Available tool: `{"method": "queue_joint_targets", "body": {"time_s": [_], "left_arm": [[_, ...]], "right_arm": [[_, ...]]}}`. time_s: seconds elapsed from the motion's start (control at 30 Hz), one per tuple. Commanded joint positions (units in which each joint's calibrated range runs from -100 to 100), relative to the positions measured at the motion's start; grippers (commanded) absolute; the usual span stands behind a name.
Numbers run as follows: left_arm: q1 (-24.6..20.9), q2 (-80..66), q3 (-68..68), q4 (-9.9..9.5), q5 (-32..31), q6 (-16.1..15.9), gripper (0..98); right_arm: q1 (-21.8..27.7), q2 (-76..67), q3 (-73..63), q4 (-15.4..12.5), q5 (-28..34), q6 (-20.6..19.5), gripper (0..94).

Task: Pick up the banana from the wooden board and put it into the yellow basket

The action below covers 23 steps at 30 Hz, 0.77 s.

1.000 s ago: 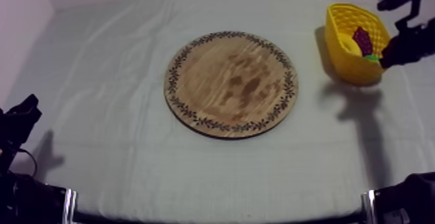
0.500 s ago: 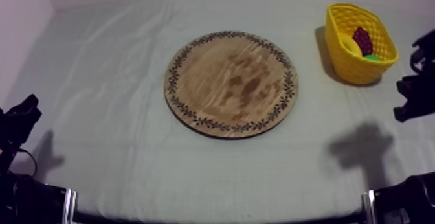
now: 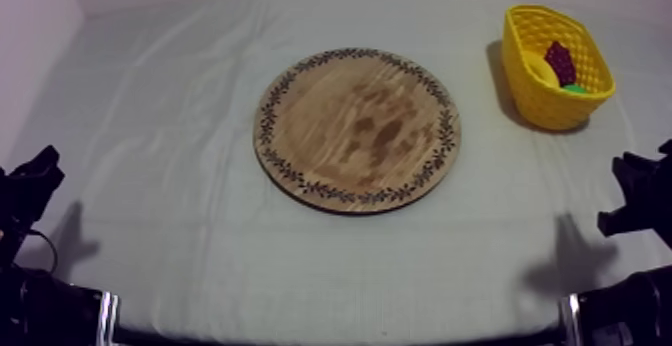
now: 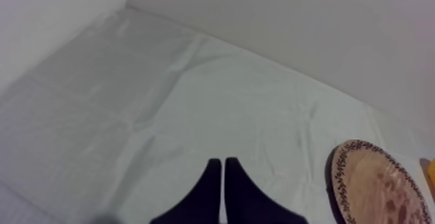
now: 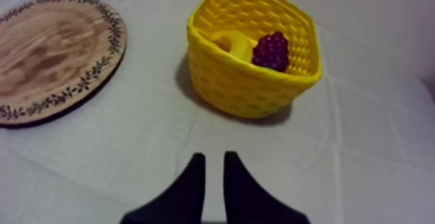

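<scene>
Grey-white cloth (image 3: pixel 150 120) covers the table, and nothing is left on the board (image 3: pixel 357 130) at its middle.

Top view: the basket (image 3: pixel 540 110) stands far ahead of the right gripper (image 3: pixel 625 195). The banana (image 3: pixel 541 70) lies inside it, against the grapes (image 3: pixel 560 62). A second ago this gripper was right at the basket's right-hand side. Half a second ago it was well back from it, and now it is further back still, low at its own edge of the table. The left gripper (image 3: pixel 40 170) rests at its side, where it was before.

Left wrist view: the left gripper's fingers (image 4: pixel 213 175) lie together in a narrow wedge over bare cloth, holding nothing. The board is off to one side of the tips, well apart from them.

Right wrist view: the right gripper's fingers (image 5: pixel 194 168) stand a narrow gap apart with nothing between them. The basket is straight ahead of the tips, clear of them, with banana and grapes side by side inside. The board lies beyond, off to the side.

With the board bare, the banana in the basket and the arm pulling back, I judge the task done and this move a return to rest.
</scene>
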Motion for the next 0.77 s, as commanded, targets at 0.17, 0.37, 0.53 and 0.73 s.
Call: {"method": "queue_joint_targets", "body": {"time_s": [0.17, 0.37, 0.53, 0.73], "left_arm": [[-0.01, 0.03, 0.04, 0.0, 0.0, -0.01, 0.1], [-0.01, 0.03, 0.04, 0.0, 0.0, -0.02, 0.1], [-0.01, 0.03, 0.04, 0.0, 0.0, 0.0, 0.1], [-0.01, 0.03, 0.04, 0.0, 0.0, 0.01, 0.1]], "right_arm": [[0.71, -0.21, 3.07, -3.26, -9.65, -2.23, 1.8], [0.77, -0.26, 3.51, -3.99, -11.81, -0.47, 0.6], [0.46, -0.26, 3.56, -4.06, -12.05, -0.23, 0.4], [0.31, -0.26, 3.57, -4.08, -12.09, -0.17, 0.4]]}}
